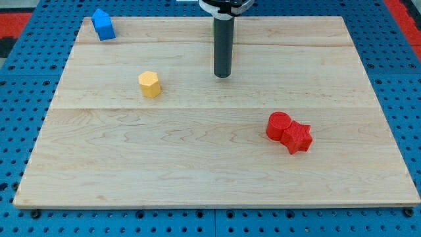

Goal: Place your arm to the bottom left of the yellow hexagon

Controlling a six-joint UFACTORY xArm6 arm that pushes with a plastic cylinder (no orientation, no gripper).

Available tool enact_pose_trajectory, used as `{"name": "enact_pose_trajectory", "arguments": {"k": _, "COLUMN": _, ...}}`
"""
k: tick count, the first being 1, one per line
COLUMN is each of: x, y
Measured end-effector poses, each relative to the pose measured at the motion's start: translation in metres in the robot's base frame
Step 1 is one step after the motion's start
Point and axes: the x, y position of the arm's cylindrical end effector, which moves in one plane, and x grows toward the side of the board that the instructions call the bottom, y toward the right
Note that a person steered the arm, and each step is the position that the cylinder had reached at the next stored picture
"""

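1. My tip (222, 76) sits on the wooden board (217, 178) near its top middle; it is a bare rod, holds nothing and touches no block.
2. The yellow hexagon (149, 84) stands well apart, toward the view's left and slightly lower.
3. I judge the approach is only starting: the tip is on the hexagon's right, not its bottom left.
4. The next move calls for passing below the hexagon, then stopping just beside its lower-left corner without nudging it.
5. The blue block (102, 25), red cylinder (278, 126) and red star (298, 137) lie clear of that path.

You see the rod (223, 39) cut off by the view's top edge above its white collar, and the red star partly hides the touching red cylinder.
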Motion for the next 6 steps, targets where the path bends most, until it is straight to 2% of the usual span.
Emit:
{"name": "enact_pose_trajectory", "arguments": {"k": 2, "x": 0.0, "y": -0.001}}
{"name": "enact_pose_trajectory", "arguments": {"k": 5, "x": 0.051, "y": -0.007}}
{"name": "enact_pose_trajectory", "arguments": {"k": 6, "x": 0.087, "y": -0.031}}
